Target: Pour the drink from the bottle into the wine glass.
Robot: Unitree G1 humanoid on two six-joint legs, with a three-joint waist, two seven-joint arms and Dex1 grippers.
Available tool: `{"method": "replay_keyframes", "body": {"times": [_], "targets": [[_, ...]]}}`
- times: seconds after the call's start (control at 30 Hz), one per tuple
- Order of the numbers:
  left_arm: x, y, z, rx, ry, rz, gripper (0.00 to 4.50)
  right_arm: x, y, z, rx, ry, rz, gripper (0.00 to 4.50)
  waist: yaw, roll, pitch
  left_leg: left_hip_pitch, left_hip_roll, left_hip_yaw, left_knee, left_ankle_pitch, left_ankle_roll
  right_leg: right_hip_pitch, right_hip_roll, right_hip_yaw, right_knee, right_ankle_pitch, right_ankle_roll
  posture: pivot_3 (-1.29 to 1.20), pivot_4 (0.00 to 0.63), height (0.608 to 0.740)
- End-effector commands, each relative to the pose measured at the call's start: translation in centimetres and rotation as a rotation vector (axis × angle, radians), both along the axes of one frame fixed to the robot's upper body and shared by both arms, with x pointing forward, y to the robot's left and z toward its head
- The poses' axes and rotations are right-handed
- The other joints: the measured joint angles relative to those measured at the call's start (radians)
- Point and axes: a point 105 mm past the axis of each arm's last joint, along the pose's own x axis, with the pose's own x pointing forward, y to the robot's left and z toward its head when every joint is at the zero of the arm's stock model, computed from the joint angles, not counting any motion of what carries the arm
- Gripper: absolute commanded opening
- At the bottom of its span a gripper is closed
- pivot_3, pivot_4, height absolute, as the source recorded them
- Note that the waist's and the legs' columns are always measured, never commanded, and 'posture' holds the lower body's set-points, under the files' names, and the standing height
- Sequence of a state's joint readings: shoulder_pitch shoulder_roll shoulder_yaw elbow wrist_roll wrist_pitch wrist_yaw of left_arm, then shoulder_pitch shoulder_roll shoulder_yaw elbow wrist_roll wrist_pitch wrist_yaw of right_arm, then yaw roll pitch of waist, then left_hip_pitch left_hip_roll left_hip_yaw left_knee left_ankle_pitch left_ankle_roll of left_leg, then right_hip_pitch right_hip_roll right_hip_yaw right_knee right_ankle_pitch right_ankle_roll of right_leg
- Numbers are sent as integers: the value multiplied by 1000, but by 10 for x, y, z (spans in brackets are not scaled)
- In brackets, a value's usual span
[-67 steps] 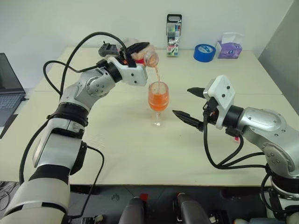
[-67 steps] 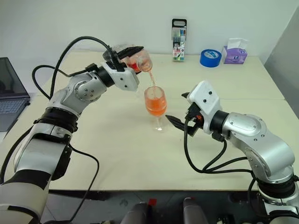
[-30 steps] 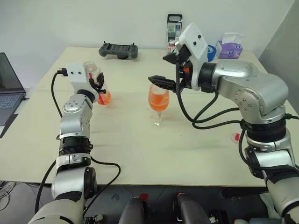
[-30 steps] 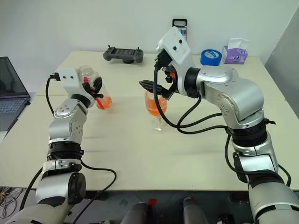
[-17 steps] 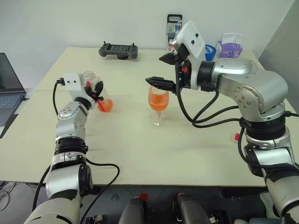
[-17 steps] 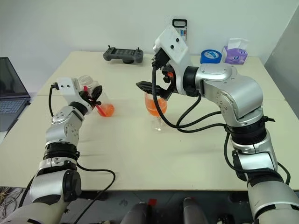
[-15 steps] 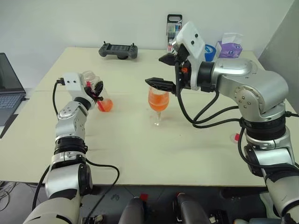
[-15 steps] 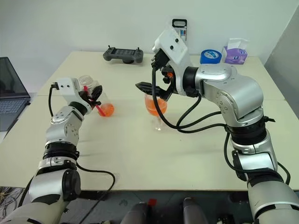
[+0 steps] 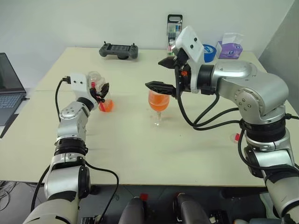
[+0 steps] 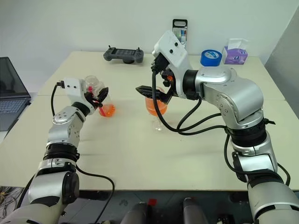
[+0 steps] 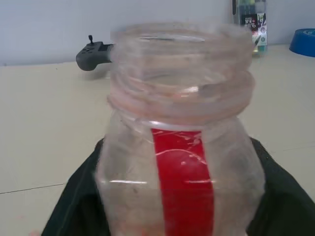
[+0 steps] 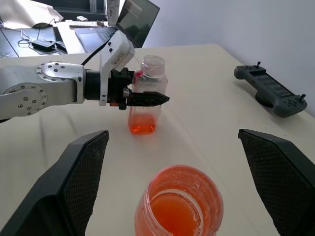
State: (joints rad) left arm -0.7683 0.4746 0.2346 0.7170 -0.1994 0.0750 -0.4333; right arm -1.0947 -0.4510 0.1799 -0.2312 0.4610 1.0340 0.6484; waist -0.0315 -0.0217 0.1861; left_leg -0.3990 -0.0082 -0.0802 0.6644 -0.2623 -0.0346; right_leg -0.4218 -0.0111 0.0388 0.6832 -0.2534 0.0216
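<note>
Two tools noted. Left tool (image 10: 99, 98) brackets the upright, uncapped bottle (image 12: 145, 93) standing on the tabletop (image 9: 140, 144); whether its fingers still pinch it, cannot tell. A little drink (image 12: 143, 124) sits in its base. Centre: wine glass (image 9: 158, 103), mostly full. Right tool (image 9: 162, 73) hovers above, spread wide, empty.

Bright orange drink (image 12: 177, 209) fills the clear wine glass (image 9: 158, 103); the clear bottle (image 12: 144, 96) bears a red label strip.

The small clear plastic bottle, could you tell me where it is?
Small clear plastic bottle: upright on the table's left side, between the left end effector's fingers, left of the wine glass.
</note>
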Motion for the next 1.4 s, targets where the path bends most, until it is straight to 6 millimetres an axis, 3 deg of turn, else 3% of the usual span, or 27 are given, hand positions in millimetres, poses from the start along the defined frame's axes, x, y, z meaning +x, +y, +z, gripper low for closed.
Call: {"method": "replay_keyframes", "body": {"times": [0.03,0.07,0.33,0.53,0.8,0.97,1.13,1.27,1.4], "targets": [[-1,-1,3,27,-11,-1,4299,-4,-1,11,11,-56,0,4500,0,0,0,0,0,0,0,0,0,0,0,0,0,0,0,0,150,740],[-1,-2,2,28,-8,0,4466,-3,-1,11,11,-58,-2,4500,0,0,0,-1,0,0,0,0,0,-1,0,0,0,0,0,0,150,740],[-5,-4,-4,63,9,-5,4466,-3,-2,13,13,-66,-6,4500,0,0,0,-1,0,0,0,0,0,-1,0,0,0,0,0,0,150,740],[-14,-3,-9,52,13,6,4466,-3,-8,3,-19,-67,-10,4500,0,0,0,-1,0,0,-1,0,0,0,0,0,-1,0,0,0,150,740],[-46,-2,7,-64,-99,-11,4466,-6,-10,8,-1,-100,19,4500,0,0,0,-1,1,0,-1,0,0,-1,-1,0,-1,0,0,0,150,740],[-65,-7,-1,-54,-63,-5,4466,-3,-14,10,9,-112,7,4500,0,0,0,0,0,0,-1,0,0,0,-2,0,-2,0,0,0,150,740],[-82,-8,3,-42,-71,22,4466,-6,-20,14,34,-132,22,4500,1,0,0,0,0,0,-1,0,0,0,-2,0,-2,0,0,0,150,740],[-85,-7,33,-58,-153,24,4466,-15,-30,22,73,-147,55,4500,4,0,0,0,0,0,-1,0,0,1,-2,0,-2,0,0,0,150,740],[-88,-30,68,-53,-209,-147,4466,-20,-61,22,106,-104,-6,4500,8,0,0,-1,0,0,-1,0,0,1,-2,-1,-3,0,0,0,150,740]]}}
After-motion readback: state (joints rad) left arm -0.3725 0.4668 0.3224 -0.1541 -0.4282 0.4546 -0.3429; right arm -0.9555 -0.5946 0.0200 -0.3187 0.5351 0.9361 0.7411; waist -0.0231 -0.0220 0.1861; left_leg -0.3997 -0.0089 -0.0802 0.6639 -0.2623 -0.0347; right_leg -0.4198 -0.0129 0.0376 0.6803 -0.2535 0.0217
